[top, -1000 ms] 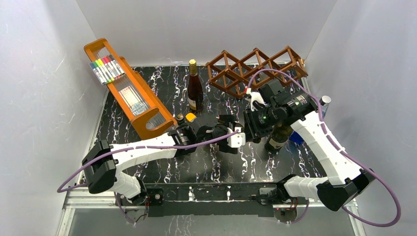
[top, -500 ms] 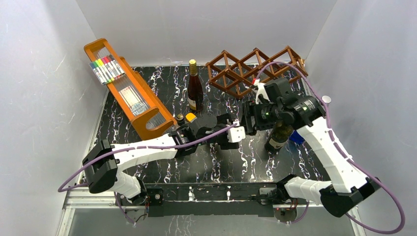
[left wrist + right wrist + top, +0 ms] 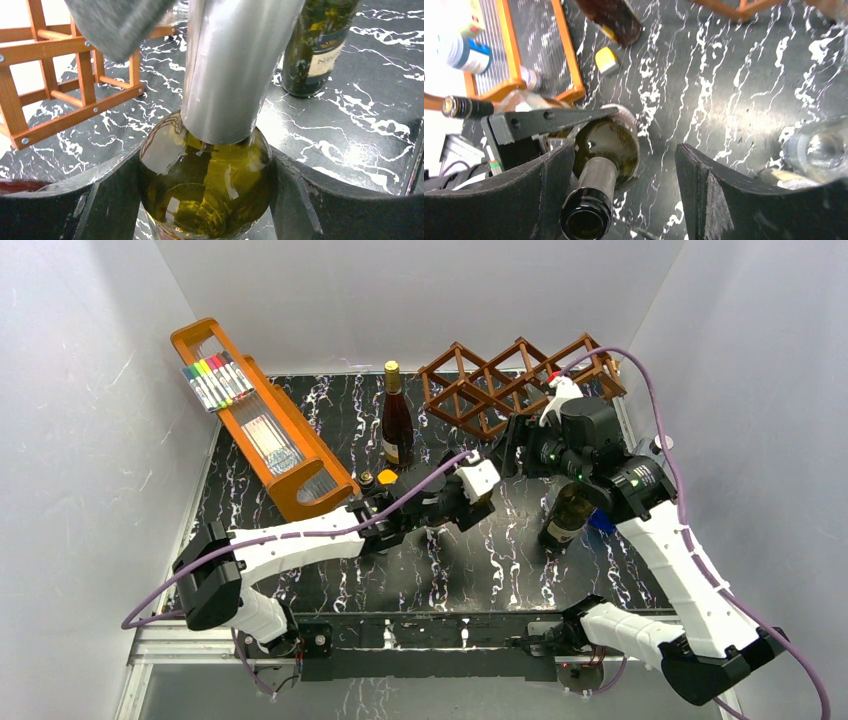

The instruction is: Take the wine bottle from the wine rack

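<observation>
Wine bottle (image 3: 215, 165): olive-green glass, silver foil on the neck. You see it off the wine rack (image 3: 75, 117), in front of it, over the black marble table (image 3: 440, 570). The neck points up toward the R wrist cam. Whether the base touches the table, I cannot tell.
L gripper (image 3: 206, 210): clamped on the bottle at the shoulder, one black finger on each side, both against the glass.
R gripper (image 3: 624, 170): fingers wide apart, above the bottle. The bottle mouth is between them, close to one finger; contact w/ that finger I cannot tell.
Rack position: back right of the table; in the L wrist view it is just beside the held bottle, apart from it.
Dark green bottle (image 3: 320, 45): w/ label, stands on the table near the held one.
Red-brown bottle (image 3: 397, 425): upright, just left of the rack.
Orange tray (image 3: 318, 498): back left, leans on the wall, w/ coloured markers (image 3: 218, 382) on it.
Yellow block (image 3: 606, 60): small, on the table between tray and red-brown bottle.
</observation>
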Robot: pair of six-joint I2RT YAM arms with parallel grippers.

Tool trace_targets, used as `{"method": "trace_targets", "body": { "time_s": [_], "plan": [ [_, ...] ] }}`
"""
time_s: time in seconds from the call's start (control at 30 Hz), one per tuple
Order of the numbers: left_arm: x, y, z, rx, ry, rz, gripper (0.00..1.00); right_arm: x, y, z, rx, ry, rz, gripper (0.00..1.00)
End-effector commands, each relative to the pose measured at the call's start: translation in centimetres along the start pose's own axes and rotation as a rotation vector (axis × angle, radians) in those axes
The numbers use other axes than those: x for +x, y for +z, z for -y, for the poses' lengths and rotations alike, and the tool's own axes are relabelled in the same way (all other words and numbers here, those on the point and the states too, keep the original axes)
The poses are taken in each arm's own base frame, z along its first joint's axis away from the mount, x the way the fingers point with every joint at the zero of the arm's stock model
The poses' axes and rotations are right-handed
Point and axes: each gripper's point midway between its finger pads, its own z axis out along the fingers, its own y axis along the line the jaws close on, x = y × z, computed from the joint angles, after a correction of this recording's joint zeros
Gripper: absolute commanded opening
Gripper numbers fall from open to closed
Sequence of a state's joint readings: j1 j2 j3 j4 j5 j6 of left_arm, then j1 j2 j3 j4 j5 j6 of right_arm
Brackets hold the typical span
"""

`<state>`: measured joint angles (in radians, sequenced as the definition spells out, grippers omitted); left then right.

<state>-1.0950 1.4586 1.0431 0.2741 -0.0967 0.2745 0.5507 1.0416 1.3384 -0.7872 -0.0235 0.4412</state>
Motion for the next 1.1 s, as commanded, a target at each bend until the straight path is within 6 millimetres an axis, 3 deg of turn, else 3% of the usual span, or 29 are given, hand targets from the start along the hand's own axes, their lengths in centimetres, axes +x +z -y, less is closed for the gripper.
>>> {"method": "trace_targets", "body": {
  "time_s": [0.0, 0.17, 0.43, 0.57, 0.7, 0.93, 1.07],
  "plan": [
    [-6.5, -0.1, -3.4, -0.137, -0.103, 0.116, 0.01, -2.1, 1.3, -2.4, -0.112, -0.056, 0.076, 0.84],
    [-6.1, 0.2, -4.1, -0.186, -0.136, 0.07, 0.0, -1.5, 2.5, -2.6, -0.133, -0.08, 0.038, 0.76],
    [-6.0, 0.2, -4.4, -0.215, -0.185, 0.076, 0.0, -0.2, 3.5, -3.9, -0.232, -0.038, 0.012, 0.75],
    [-6.8, -0.2, -3.7, -0.167, -0.208, 0.133, 0.0, -0.5, 2.2, -4.3, -0.266, -0.027, 0.079, 0.79],
    [-7.3, -0.6, -3.0, -0.116, -0.224, 0.168, 0.0, -2.1, 0.5, -3.5, -0.212, -0.023, 0.179, 0.87],
    [-7.4, -2.2, -2.7, -0.052, -0.281, 0.205, 0.0, -2.3, -2.0, -2.7, -0.191, -0.148, 0.249, 0.81],
    [-6.2, -1.9, -2.3, -0.002, -0.371, 0.231, 0.0, -3.2, -3.5, -1.4, -0.118, -0.171, 0.312, 0.83]
  ]
}}
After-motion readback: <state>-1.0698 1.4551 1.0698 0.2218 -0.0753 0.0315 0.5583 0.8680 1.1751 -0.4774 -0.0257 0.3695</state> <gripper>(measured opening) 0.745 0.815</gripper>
